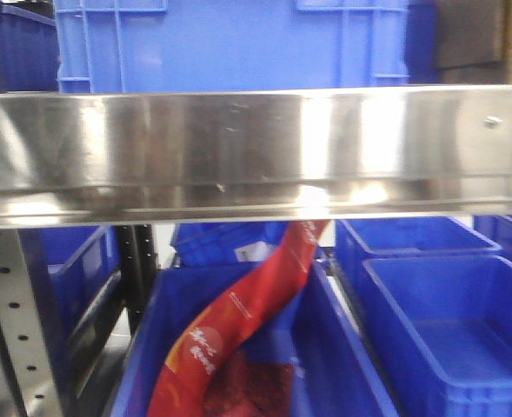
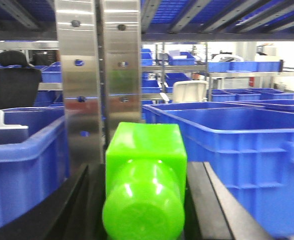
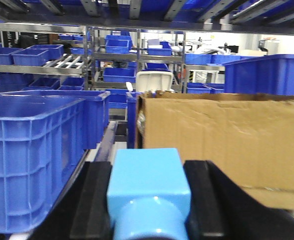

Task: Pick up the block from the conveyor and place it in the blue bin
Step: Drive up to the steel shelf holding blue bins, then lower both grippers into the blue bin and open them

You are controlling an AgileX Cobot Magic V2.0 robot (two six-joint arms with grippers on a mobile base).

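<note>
**Left wrist view.** The left pincer [image 2: 143, 212] held one green block [image 2: 146, 145]. Its black fingers [image 2: 209, 200] were closed against both sides. The block sat square between them and clear of any surface, which I judged to be a carrying grip. A small bin [image 2: 22, 160] stood to the left and two steel posts [image 2: 97, 75] rose directly ahead. A large bin [image 2: 236, 145] lay to the right, mouth upward, and looked a likely place for the drop. Which bin was intended could not be settled.

**Front view.** One steel beam [image 1: 256, 148] crossed the frame, and neither arm showed. Below it at least four bins were counted. The middle bin [image 1: 347, 365] held one red bag [image 1: 238, 330], which stood up out of it toward the beam. The right-hand bin [image 1: 464, 347] showed a bare floor.

**Right wrist view.** A ribbed bin [image 3: 32, 155] stood on the left and one cardboard box [image 3: 221, 145] on the right. The right pincer [image 3: 149, 207] gripped one light blue block [image 3: 147, 175] in the same side-on manner.

**Count.** There were two blocks, one per pincer. The conveyor appeared in no view.
</note>
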